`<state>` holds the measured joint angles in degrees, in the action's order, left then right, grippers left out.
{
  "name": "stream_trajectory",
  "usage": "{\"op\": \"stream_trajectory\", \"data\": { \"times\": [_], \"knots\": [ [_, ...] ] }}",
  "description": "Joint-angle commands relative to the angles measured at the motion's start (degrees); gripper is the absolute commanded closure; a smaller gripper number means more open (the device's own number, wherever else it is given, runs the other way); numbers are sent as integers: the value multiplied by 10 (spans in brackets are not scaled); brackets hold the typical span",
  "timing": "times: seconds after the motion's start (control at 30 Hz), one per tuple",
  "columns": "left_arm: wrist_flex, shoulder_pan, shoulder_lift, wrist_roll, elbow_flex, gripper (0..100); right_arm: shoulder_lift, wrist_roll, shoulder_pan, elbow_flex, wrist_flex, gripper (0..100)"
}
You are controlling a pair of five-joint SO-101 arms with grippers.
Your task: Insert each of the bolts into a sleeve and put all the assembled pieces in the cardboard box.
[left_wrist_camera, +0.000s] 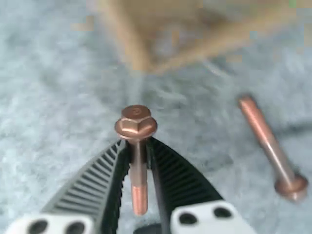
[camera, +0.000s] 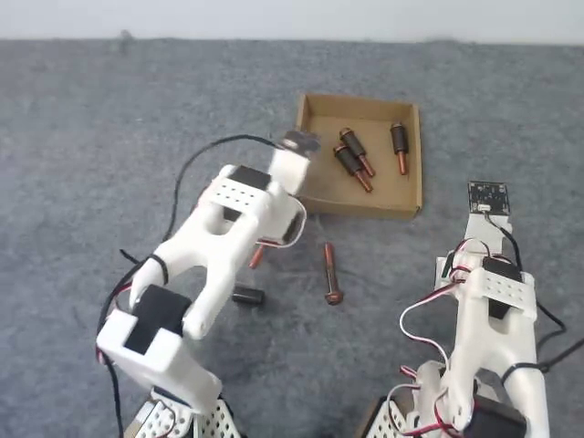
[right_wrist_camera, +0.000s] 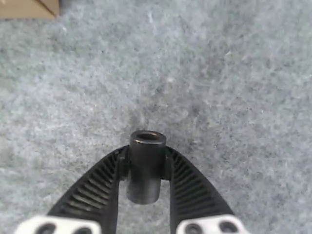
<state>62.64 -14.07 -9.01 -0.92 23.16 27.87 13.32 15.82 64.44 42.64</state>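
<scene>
Misalignment risk noted: bolt [left_wrist_camera: 136,124], clamped by the shank in the left claw [left_wrist_camera: 137,142] near the counter's middle, could be jammed against the rim of the sleeve [right_wrist_camera: 145,175] pinched in the right claw [right_wrist_camera: 146,152] nearer the right edge.

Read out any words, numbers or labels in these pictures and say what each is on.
Nothing is readable.
Head of the bolt in the left fingers: a raised mark, too blurred to read.
Circuit board on the right arm: print, if any, too small to read.
</scene>
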Motion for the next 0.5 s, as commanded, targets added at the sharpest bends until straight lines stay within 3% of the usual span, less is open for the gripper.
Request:
{"op": "stream_trajectory", "data": {
  "times": [0.0, 0.2, 0.47],
  "knots": [
    [-34, 32, 52, -69, -2, 988, 23, 5, -3, -2, -10, 993],
    [-54, 84, 76, -105, 8, 988, 23, 4, -3, -2, -10, 993],
    [-154, 153, 153, -104, 133, 988, 23, 4, -3, -2, -10, 993]
  ]
}}
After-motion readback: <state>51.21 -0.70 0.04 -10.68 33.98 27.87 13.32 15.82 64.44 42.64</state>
